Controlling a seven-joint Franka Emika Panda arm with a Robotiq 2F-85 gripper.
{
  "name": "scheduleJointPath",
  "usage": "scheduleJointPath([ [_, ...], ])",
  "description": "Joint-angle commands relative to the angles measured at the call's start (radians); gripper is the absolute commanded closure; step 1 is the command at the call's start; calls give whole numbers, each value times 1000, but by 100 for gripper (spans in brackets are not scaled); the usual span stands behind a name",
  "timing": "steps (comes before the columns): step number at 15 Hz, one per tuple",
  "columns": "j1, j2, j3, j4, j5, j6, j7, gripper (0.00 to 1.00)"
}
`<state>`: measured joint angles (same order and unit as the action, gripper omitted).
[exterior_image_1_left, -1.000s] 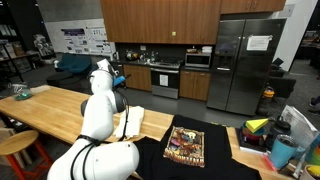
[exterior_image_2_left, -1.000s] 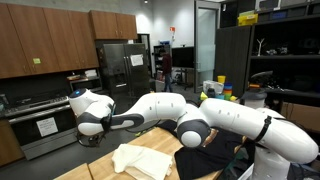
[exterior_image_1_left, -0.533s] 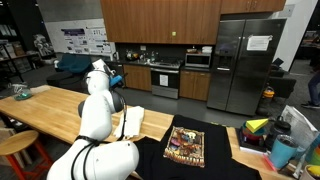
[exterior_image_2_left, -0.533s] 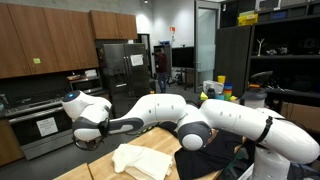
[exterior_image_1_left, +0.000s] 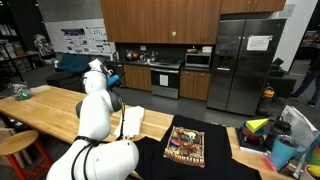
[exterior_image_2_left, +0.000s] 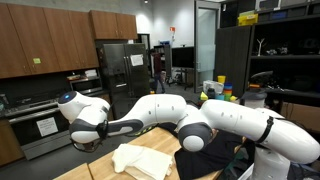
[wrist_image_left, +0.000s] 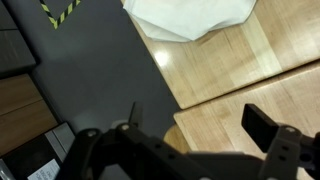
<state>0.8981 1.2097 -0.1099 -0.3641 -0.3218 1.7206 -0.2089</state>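
My gripper (wrist_image_left: 196, 120) hangs open over the edge of the wooden table (wrist_image_left: 250, 60), with nothing between its dark fingers (wrist_image_left: 262, 125). A white cloth (wrist_image_left: 190, 18) lies crumpled on the table, some way beyond the fingers. In both exterior views the same cream cloth (exterior_image_1_left: 135, 122) (exterior_image_2_left: 140, 160) lies beside a black T-shirt with a colourful print (exterior_image_1_left: 185, 145). In an exterior view the gripper (exterior_image_2_left: 90, 140) is held out past the cloth, away from the arm's base. It touches nothing.
A round wooden stool (wrist_image_left: 176, 140) stands just below the table edge over dark floor (wrist_image_left: 90, 70). A small green object (exterior_image_1_left: 20, 93) lies at the table's far end. Containers and coloured clutter (exterior_image_1_left: 275, 140) stand beyond the T-shirt. Kitchen cabinets and a fridge (exterior_image_1_left: 245, 65) line the back.
The arm's wrist has swung a little further away from the cloth and the base. The gripper has stayed open.
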Motion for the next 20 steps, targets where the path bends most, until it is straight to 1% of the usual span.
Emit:
scheduleJointPath([
  [1,0,-28,-4,-18,5,-29,14,0],
  [13,-6,-37,3,-27,7,-133,-43,0],
  [20,-51,-60,19,-21,30,-172,-49,0],
])
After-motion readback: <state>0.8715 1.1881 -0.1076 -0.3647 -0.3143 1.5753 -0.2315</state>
